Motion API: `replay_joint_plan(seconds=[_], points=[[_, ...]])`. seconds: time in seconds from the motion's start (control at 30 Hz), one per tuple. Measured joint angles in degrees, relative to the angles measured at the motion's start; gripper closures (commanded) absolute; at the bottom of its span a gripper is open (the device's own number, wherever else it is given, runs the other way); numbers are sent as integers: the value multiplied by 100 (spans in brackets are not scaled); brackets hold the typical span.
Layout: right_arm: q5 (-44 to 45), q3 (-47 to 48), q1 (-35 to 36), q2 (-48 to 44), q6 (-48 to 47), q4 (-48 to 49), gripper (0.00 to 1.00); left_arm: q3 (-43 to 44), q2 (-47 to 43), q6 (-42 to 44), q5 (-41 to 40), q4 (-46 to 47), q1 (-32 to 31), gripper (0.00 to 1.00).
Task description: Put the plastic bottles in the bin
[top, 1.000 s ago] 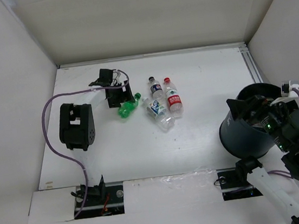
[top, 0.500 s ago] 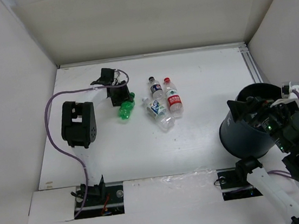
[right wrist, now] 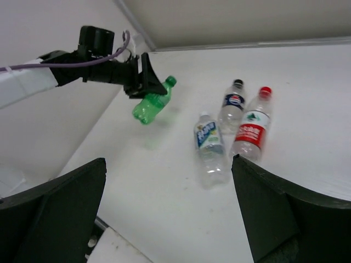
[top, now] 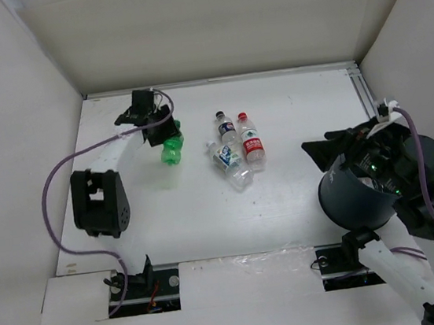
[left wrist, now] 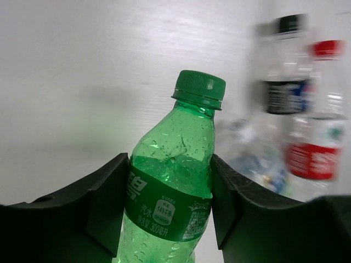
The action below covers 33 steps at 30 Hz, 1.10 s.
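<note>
My left gripper (top: 159,131) is shut on the green bottle (top: 172,150), holding it clear of the table at the back left; its shadow falls below it. In the left wrist view both pads press the label of the green bottle (left wrist: 175,181), cap pointing away. Three more plastic bottles lie side by side mid-table: a dark-labelled one (top: 226,127), a red-labelled one (top: 252,142) and a blue-and-white-labelled one (top: 228,159). The dark bin (top: 356,197) stands at the front right. My right gripper (right wrist: 164,164) hangs open and empty over the bin's far rim.
White walls enclose the table on the left, back and right. A purple cable (top: 53,182) loops from the left arm toward its base. A metal rail (top: 363,93) runs along the table's right edge.
The left gripper closed on the green bottle, lifted it and carried it a little left and back. The right arm swung up and left above the bin.
</note>
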Motion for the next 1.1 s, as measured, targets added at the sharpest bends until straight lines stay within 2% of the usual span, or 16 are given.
replay_joint_plan(seconds=[0.2,0.37,0.5,0.63,0.93,1.03,1.07,1.1], points=[[-1145,-326,177,750,776,1764,0,-24,-2017,-26,1309,702,2,100],[-1399,-317,1237,2146,1226,3370,0,-173,-3244,-378,2527,1781,-4,100],[-1360,15,2192,3399,1241,4172,0,-173,-3434,-756,3318,2411,-9,100],[-1196,444,2717,4260,1191,4798,0,-208,-3394,-1180,3875,2767,-9,100],[-442,1176,3104,5324,984,5722,0,-518,-3598,-2118,4603,3744,-9,100],[-262,1187,3178,5473,977,5995,3,-592,-3644,-2247,4669,3958,-2,100],[-210,1213,3222,5525,966,6057,5,-638,-3650,-2317,4686,4035,7,100],[-151,1259,3254,5587,962,6120,12,-693,-3654,-2398,4719,4122,7,100]])
